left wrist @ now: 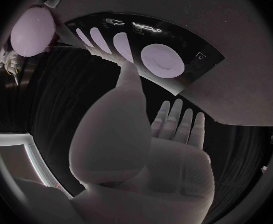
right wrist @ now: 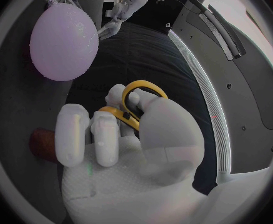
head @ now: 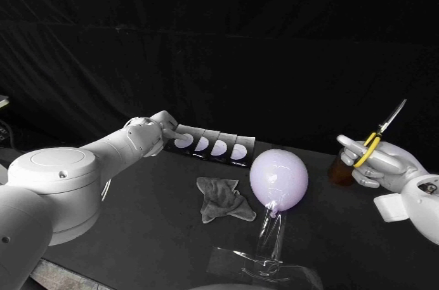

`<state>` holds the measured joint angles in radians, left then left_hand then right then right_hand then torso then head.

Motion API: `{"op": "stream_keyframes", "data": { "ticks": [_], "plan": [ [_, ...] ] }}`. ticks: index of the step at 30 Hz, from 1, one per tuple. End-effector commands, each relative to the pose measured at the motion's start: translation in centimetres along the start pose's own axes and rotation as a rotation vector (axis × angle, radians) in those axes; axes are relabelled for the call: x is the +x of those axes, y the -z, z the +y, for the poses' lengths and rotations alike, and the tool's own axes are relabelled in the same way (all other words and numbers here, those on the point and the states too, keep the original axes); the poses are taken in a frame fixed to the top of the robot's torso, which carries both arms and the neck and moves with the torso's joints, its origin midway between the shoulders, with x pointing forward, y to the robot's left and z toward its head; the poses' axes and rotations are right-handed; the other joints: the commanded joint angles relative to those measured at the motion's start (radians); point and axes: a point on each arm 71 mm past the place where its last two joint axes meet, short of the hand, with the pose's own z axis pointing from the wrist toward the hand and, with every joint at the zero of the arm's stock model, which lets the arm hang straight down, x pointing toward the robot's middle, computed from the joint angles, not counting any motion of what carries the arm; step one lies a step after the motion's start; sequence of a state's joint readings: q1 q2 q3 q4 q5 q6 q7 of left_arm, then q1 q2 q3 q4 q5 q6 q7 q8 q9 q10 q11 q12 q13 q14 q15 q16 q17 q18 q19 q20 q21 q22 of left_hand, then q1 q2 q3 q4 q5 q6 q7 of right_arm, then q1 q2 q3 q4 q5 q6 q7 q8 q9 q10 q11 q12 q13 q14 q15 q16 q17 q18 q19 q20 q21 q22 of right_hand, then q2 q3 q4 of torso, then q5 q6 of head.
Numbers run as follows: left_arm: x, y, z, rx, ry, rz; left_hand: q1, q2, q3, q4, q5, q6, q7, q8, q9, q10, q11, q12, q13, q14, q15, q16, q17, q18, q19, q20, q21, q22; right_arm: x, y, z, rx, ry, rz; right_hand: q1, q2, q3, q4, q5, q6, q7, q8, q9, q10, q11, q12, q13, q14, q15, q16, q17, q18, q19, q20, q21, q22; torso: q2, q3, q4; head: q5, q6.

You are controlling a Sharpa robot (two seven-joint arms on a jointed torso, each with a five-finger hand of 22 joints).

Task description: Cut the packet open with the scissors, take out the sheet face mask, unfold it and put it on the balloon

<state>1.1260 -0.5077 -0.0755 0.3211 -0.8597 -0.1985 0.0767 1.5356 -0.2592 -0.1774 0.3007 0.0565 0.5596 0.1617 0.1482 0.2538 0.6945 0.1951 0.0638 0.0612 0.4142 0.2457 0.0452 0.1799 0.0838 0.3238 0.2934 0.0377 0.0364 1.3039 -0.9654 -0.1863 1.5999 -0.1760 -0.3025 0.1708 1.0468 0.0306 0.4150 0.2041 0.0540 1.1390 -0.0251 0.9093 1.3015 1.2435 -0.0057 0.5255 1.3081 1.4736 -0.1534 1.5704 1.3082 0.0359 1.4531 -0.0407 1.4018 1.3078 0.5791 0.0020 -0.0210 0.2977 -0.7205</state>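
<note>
My left hand (head: 153, 127) is open at the left end of the black packet (head: 212, 144), on the table's far side. The packet bears a row of pale half-circles and its edge near the thumb shows in the left wrist view (left wrist: 155, 55), where the left hand (left wrist: 136, 134) has its other fingers stretched out. The pale purple balloon (head: 279, 177) stands on a clear stand (head: 268, 242) mid-table; it also shows as the balloon (left wrist: 32, 32) and the balloon (right wrist: 63, 40). My right hand (head: 380, 164) grips the yellow-handled scissors (head: 378, 138) at the right, blades pointing up and apart from the packet. The yellow handles (right wrist: 136, 97) loop round the right hand's (right wrist: 124, 144) fingers.
A crumpled grey cloth (head: 222, 198) lies on the black table (head: 137, 239) just left of the balloon. A small brown object (head: 340, 173) stands behind my right hand, also seen as the brown object (right wrist: 43, 144). A black curtain hangs behind the table.
</note>
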Motion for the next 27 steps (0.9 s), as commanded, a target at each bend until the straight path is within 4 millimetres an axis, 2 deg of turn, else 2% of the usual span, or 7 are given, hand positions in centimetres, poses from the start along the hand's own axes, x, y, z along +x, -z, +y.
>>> {"op": "stream_keyframes", "data": {
  "ticks": [1,10,16,18,23,24,27],
  "plan": [
    [0.4,0.3,-1.4,0.226,-0.133,0.022,0.062,-0.024,-0.009,-0.005,-0.003,-0.095,-0.035,-0.031,-0.036,-0.224,-0.043,-0.017,-0.017,-0.115,-0.043,-0.010,-0.041,-0.021,-0.051,-0.004,-0.007,-0.004,0.1,0.0,0.2,-0.020,0.012,0.020,0.027,0.028,0.002,-0.006,-0.004,0.039,-0.029,0.004,0.040,0.327,-0.107,1.045,0.263,0.097,-0.001,0.000,0.263,0.011,-0.002,0.002,-0.006,0.141,0.000,-0.0010,0.0011,-0.004,0.002],
    [1.4,0.7,-1.7,0.348,-0.266,0.132,0.077,-0.046,-0.044,0.001,-0.001,-0.202,-0.068,-0.065,-0.073,-0.475,-0.128,-0.038,-0.034,-0.291,-0.080,-0.025,-0.110,-0.020,-0.164,-0.011,-0.016,-0.013,0.2,-0.1,0.2,-0.021,0.018,0.020,0.029,0.025,0.001,-0.008,-0.005,0.041,-0.029,0.002,0.039,0.327,-0.107,1.045,0.263,0.097,-0.001,0.000,0.263,0.011,-0.002,0.003,-0.006,0.141,0.004,-0.0023,-0.0017,-0.002,0.002],
    [2.0,0.8,-1.8,0.368,-0.259,0.179,0.033,-0.047,-0.044,0.002,-0.001,-0.202,-0.051,-0.064,-0.073,-0.481,-0.119,-0.036,-0.033,-0.289,-0.089,-0.022,-0.108,-0.015,-0.171,-0.015,-0.014,-0.012,0.3,-0.1,0.2,-0.022,0.022,0.024,0.029,0.025,0.001,-0.008,-0.005,0.041,-0.029,0.002,0.039,0.327,-0.107,1.045,0.263,0.097,-0.001,0.000,0.263,0.011,-0.002,0.003,-0.006,0.141,0.011,-0.0041,-0.0037,0.001,0.004],
    [2.2,0.8,-1.9,0.373,-0.248,0.187,-0.135,-0.050,-0.031,0.004,0.002,-0.217,-0.035,-0.068,-0.078,-0.479,-0.098,-0.035,-0.032,-0.284,-0.095,-0.020,-0.105,-0.010,-0.171,-0.017,-0.013,-0.011,0.3,-0.1,0.2,-0.022,0.024,0.026,0.030,0.025,0.001,-0.009,-0.005,0.041,-0.029,0.001,0.038,0.327,-0.107,1.045,0.263,0.097,-0.001,0.000,0.263,0.011,-0.003,0.003,-0.007,0.140,0.013,-0.0044,-0.0041,0.000,0.005],
    [2.7,0.9,-2.0,0.383,-0.229,0.203,-0.339,0.144,0.125,0.002,-0.008,-0.246,0.015,-0.077,-0.090,-0.472,-0.055,-0.034,-0.031,-0.246,-0.100,-0.008,-0.089,0.012,-0.142,-0.027,-0.003,-0.004,0.4,-0.1,0.2,-0.023,0.025,0.027,0.030,0.028,0.002,-0.008,-0.004,0.043,-0.029,0.001,0.038,0.327,-0.107,1.045,0.263,0.097,-0.001,0.000,0.263,0.011,-0.002,0.003,-0.006,0.141,0.015,-0.0056,-0.0062,0.000,0.007],
    [2.8,0.9,-2.0,0.385,-0.226,0.205,-0.339,0.144,0.125,0.002,-0.008,-0.246,0.015,-0.077,-0.090,-0.472,-0.055,-0.034,-0.031,-0.246,-0.100,-0.008,-0.089,0.012,-0.142,-0.027,-0.003,-0.004,0.4,-0.1,0.2,-0.023,0.025,0.027,0.030,0.028,0.002,-0.008,-0.004,0.043,-0.029,0.001,0.038,0.327,-0.107,1.045,0.263,0.097,-0.001,0.000,0.263,0.011,-0.002,0.003,-0.006,0.141,0.016,-0.0053,-0.0064,0.001,0.007],
    [3.0,1.0,-1.9,0.390,-0.217,0.204,-0.377,0.328,0.241,-0.004,-0.008,-0.248,0.029,-0.077,-0.091,-0.463,-0.042,-0.033,-0.030,-0.226,-0.097,-0.003,-0.083,0.031,-0.128,-0.032,0.003,-0.001,0.4,0.0,0.2,-0.024,0.026,0.028,0.029,0.029,0.002,-0.008,-0.004,0.044,-0.028,0.001,0.038,0.327,-0.107,1.045,0.263,0.097,0.000,0.000,0.263,0.011,-0.002,0.003,-0.007,0.141,0.015,-0.0050,-0.0051,-0.003,0.007]
  ]
}}
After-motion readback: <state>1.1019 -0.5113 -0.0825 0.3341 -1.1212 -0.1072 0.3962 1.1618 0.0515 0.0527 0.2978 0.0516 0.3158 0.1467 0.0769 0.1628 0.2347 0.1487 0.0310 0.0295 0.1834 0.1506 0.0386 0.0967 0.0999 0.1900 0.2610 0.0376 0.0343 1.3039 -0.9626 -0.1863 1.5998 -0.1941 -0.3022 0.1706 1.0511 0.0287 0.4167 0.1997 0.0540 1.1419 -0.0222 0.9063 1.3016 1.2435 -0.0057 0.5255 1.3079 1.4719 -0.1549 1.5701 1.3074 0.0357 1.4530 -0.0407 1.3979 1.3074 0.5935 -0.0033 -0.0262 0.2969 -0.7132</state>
